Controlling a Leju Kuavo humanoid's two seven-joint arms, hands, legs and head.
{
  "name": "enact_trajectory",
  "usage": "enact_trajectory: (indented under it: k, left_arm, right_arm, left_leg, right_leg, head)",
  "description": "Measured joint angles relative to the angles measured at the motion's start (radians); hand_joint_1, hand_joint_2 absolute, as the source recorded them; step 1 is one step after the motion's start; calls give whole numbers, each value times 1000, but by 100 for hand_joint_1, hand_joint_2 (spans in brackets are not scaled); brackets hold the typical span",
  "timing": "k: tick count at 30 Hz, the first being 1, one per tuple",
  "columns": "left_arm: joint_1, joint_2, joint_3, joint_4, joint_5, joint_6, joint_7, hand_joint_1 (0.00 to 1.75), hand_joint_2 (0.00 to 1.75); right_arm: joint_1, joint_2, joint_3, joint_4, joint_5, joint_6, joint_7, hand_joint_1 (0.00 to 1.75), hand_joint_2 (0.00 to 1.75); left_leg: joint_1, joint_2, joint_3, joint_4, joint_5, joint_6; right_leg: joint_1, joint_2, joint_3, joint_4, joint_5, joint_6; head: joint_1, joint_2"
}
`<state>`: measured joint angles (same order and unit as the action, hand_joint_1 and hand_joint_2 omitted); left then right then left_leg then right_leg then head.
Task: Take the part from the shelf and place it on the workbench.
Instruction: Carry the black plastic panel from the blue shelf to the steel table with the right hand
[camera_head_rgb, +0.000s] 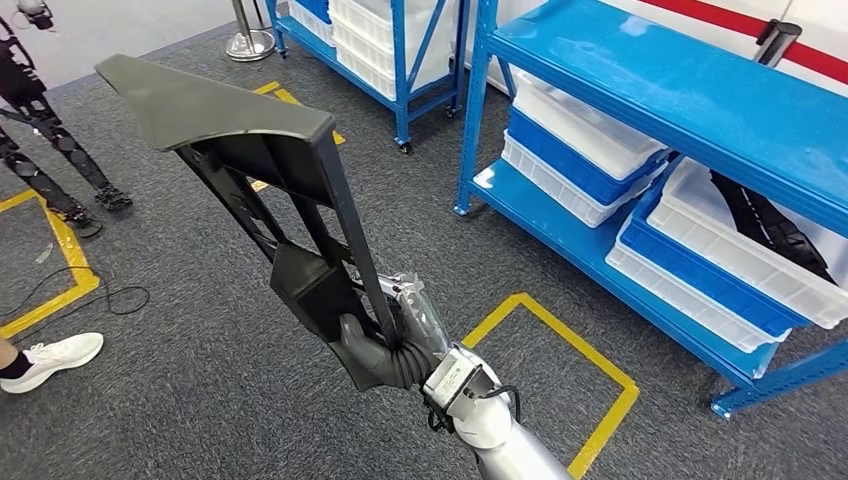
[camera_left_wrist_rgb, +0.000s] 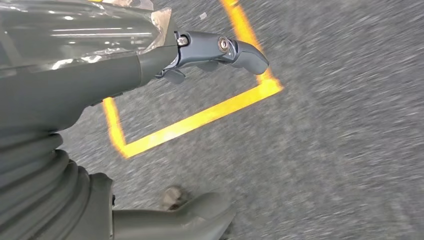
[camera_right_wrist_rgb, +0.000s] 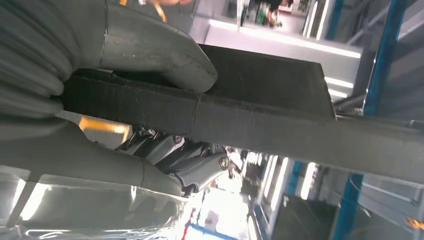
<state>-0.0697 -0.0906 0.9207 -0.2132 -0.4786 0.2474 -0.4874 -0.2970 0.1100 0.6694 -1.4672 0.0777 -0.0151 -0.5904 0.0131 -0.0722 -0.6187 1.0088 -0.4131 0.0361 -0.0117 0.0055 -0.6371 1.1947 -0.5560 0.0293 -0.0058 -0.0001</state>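
Note:
A long black plastic part (camera_head_rgb: 260, 150), with an open frame and a broad flat end, stands up and leans to the left over the grey carpet in the head view. My right hand (camera_head_rgb: 385, 350) grips it at its lower end. The right wrist view shows the thumb (camera_right_wrist_rgb: 150, 50) pressed onto the part's dark bar (camera_right_wrist_rgb: 260, 110), with the fingers (camera_right_wrist_rgb: 200, 170) wrapped under it. My left hand (camera_left_wrist_rgb: 100, 100) hangs above the carpet with its fingers (camera_left_wrist_rgb: 220, 50) stretched out and nothing in it.
A blue shelf (camera_head_rgb: 680, 90) stands on the right, holding white and blue bins (camera_head_rgb: 590, 140); one bin contains another black part (camera_head_rgb: 770, 225). A second shelf (camera_head_rgb: 400, 50) stands behind. A yellow tape square (camera_head_rgb: 560, 330) marks the floor. At the left are a person's white shoe (camera_head_rgb: 60, 355) and another robot's black legs (camera_head_rgb: 50, 150).

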Motion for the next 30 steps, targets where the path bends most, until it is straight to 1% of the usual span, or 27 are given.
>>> enact_trajectory:
  k: [1,2,3,4,5,6,7,8,9,10,11,12,13,14,25,28,29,30]
  left_arm:
    - [2,-7,-3,0,-28,-8,4,0,175]
    - [3,-13,-10,0,-59,-18,6,0,175]
    - [5,-17,-21,0,-90,-31,5,0,175]
    - [8,-21,-34,0,-117,-43,0,0,175]
    - [11,-25,-47,0,-137,-53,-5,0,175]
    - [15,-28,-59,1,-151,-60,-11,0,175]
    - [19,-31,-69,1,-159,-65,-14,0,175]
    - [20,-33,-76,1,-161,-66,-15,0,175]
    - [19,-34,-82,1,-162,-67,-16,0,175]
    - [17,-35,-88,1,-163,-68,-16,0,175]
    - [14,-35,-93,1,-163,-68,-17,0,175]
    - [12,-35,-96,1,-163,-69,-17,0,175]
    - [11,-35,-98,1,-163,-70,-18,0,175]
    - [11,-35,-99,1,-163,-70,-18,0,175]
    - [11,-35,-100,2,-163,-70,-19,0,175]
    - [12,-36,-101,1,-165,-72,-21,0,175]
    - [11,-36,-105,1,-173,-80,-27,0,175]
    - [5,-36,-117,1,-191,-101,-32,0,175]
  right_arm:
    - [2,-10,-1,-13,-7,-4,11,175,175]
    - [7,-26,-7,-31,-14,-9,17,175,175]
    - [16,-50,-19,-54,-23,-13,16,175,175]
    - [30,-79,-39,-77,-34,-17,9,175,175]
    - [46,-110,-64,-99,-43,-19,-2,175,175]
    - [62,-139,-93,-119,-49,-20,-12,175,175]
    - [76,-163,-119,-134,-54,-20,-19,175,175]
    - [88,-181,-140,-147,-55,-19,-23,175,175]
    - [97,-193,-155,-158,-55,-18,-25,175,175]
    - [106,-203,-165,-168,-53,-18,-25,175,175]
    - [114,-211,-171,-175,-50,-17,-25,175,175]
    - [120,-217,-176,-179,-46,-17,-25,175,175]
    - [124,-221,-178,-181,-43,-17,-24,175,175]
    - [126,-223,-180,-182,-41,-17,-24,175,175]
    - [127,-223,-180,-182,-41,-17,-24,175,175]
    - [129,-225,-181,-184,-38,-18,-22,175,175]
    - [134,-226,-186,-188,-33,-25,-21,175,175]
    - [149,-228,-199,-204,-11,-41,-18,175,175]
  left_leg:
    - [-1,-13,-2,5,-1,-2]
    - [-2,-25,-4,10,-3,-5]
    - [-3,-34,-7,13,-5,-10]
    - [-3,-43,-9,16,-6,-15]
    - [-2,-50,-12,16,-7,-21]
    - [1,-50,-14,18,-8,-25]
    - [2,-35,-20,30,-15,-29]
    - [3,-11,-34,58,-33,-33]
    - [3,18,-54,105,-60,-36]
    - [3,43,-84,166,-93,-40]
    - [5,57,-115,230,-121,-43]
    - [6,63,-140,279,-138,-45]
    - [7,66,-156,309,-147,-47]
    - [8,67,-163,321,-148,-47]
    - [8,68,-163,321,-146,-47]
    - [8,69,-159,310,-135,-47]
    - [7,74,-133,262,-110,-44]
    - [3,89,-95,190,-82,-36]
  right_leg:
    - [-3,16,30,-71,29,7]
    - [-5,27,52,-126,51,8]
    - [-7,34,64,-160,62,5]
    - [-5,34,67,-170,64,-2]
    - [-3,25,72,-172,65,-9]
    - [-4,17,77,-174,68,-17]
    - [-5,10,81,-176,71,-24]
    - [-8,4,84,-179,74,-32]
    - [-9,-2,85,-180,76,-37]
    - [-6,-8,85,-180,76,-40]
    - [-4,-15,85,-180,75,-42]
    - [-2,-23,84,-180,75,-43]
    - [-1,-29,84,-180,74,-43]
    - [-1,-32,84,-180,74,-44]
    - [0,-34,84,-180,73,-44]
    - [0,-38,85,-180,73,-44]
    - [0,-45,85,-180,72,-44]
    - [3,-57,88,-180,68,-39]
  head:
    - [0,0]
    - [0,0]
    - [-1,0]
    - [-2,0]
    - [-3,0]
    - [-3,0]
    - [-4,0]
    - [-6,0]
    - [-8,0]
    - [-10,0]
    - [-11,0]
    - [-10,0]
    - [-10,0]
    - [-10,0]
    - [-10,0]
    - [-10,0]
    - [-10,0]
    - [-9,0]
